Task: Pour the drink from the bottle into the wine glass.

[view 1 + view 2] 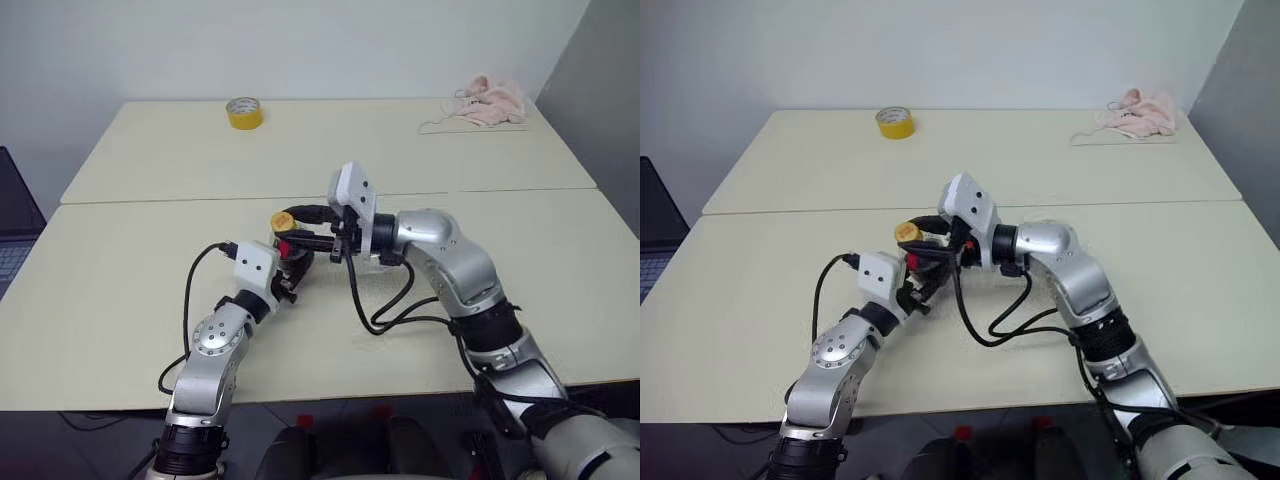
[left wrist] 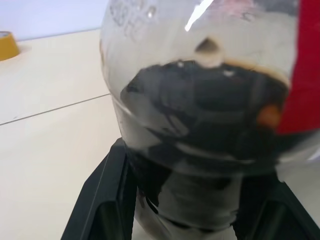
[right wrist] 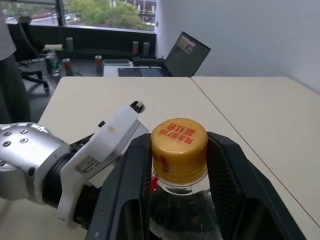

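Left tool (image 1: 290, 283) holds the bottle (image 2: 200, 125); right tool (image 3: 175, 165) clamps its yellow cap (image 3: 179, 150). Uncapping and pouring remain.

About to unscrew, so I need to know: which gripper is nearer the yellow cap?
Right. The right gripper has its fingers closed on either side of the yellow cap; the left gripper grips the bottle lower, around its body.

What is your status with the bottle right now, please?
Left hand shut on bottle body. Right hand shut on yellow cap, cap on. Drink inside. Nothing in the way.
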Controlling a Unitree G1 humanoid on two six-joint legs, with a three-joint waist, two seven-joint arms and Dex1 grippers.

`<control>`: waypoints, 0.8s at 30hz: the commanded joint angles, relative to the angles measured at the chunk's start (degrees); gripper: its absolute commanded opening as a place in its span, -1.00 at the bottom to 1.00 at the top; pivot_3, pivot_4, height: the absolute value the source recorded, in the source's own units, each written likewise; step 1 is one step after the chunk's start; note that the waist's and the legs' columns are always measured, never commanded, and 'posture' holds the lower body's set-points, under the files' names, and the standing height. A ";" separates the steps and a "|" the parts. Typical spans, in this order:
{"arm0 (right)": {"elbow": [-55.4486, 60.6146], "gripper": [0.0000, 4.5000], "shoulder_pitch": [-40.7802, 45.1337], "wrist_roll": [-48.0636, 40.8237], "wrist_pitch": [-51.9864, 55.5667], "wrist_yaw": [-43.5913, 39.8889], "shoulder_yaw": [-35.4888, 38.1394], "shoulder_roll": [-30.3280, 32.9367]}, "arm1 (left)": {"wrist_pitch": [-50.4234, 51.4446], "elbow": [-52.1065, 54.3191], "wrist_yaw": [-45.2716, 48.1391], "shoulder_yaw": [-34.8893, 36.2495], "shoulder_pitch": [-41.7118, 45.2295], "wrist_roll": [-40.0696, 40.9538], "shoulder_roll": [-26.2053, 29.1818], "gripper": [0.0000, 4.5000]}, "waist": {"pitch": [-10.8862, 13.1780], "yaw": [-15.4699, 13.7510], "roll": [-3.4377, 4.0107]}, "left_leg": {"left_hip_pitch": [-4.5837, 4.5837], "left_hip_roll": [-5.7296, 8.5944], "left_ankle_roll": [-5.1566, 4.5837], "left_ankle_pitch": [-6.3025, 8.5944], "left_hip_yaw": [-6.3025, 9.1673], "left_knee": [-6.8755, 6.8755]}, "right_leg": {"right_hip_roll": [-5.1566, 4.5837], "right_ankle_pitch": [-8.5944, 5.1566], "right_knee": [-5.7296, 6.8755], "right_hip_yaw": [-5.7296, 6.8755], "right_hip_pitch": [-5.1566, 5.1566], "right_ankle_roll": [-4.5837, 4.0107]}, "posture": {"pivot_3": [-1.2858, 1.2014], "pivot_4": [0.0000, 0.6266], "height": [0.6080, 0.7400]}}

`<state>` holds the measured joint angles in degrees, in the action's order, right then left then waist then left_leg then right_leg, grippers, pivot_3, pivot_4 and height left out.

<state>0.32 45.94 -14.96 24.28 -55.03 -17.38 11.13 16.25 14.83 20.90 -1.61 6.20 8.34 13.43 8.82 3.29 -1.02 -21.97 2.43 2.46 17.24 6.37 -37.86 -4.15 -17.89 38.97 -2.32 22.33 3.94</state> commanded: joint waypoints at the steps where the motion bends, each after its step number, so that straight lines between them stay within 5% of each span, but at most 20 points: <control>1: 1.33 -0.44 2.28 -3.99 -4.03 -9.19 -2.89 -1.37 | 1.44 0.93 -0.59 2.04 -0.10 1.38 0.48 -0.02 | 0.00 0.01 0.00 | 0.00 0.00 0.00 0.00 0.00 0.00 | 0.00 0.00 0.00 0.00 0.00 0.00 | 0.03 -0.52 1.00; 10: 0.32 -0.44 1.74 -4.01 -3.07 -7.49 -1.66 -3.77 | 2.31 1.89 -1.15 2.16 -0.62 1.47 0.62 -0.02 | 0.00 -0.13 0.00 | -0.01 0.02 0.00 0.00 0.01 -0.04 | -0.03 0.00 0.00 0.00 0.00 0.00 | 0.03 -0.52 1.00; 19: 5.94 0.92 -3.13 -3.57 0.52 2.68 1.97 -6.28 | 3.84 2.66 -3.99 3.37 -1.10 1.51 -0.58 -0.02 | 0.00 -0.22 0.00 | -0.01 0.01 0.01 0.00 0.04 -0.04 | -0.03 0.00 0.01 0.01 0.01 0.00 | 0.03 -0.52 1.00; 24: 10.04 0.98 -6.38 -1.20 1.16 12.64 3.36 -8.31 | 5.52 3.26 -5.66 3.69 -1.69 1.43 -1.12 -0.02 | 0.00 -0.47 0.00 | -0.01 0.03 0.01 0.00 0.03 -0.08 | -0.05 0.00 0.01 0.00 -0.01 0.00 | 0.03 -0.52 1.00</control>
<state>7.30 39.65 -16.75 25.80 -46.30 -15.54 3.90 21.38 15.63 16.16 1.28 5.05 9.81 12.18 8.81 2.83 -1.02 -21.97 2.45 2.48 17.24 6.41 -37.92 -4.19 -17.89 38.99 -2.32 22.33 3.94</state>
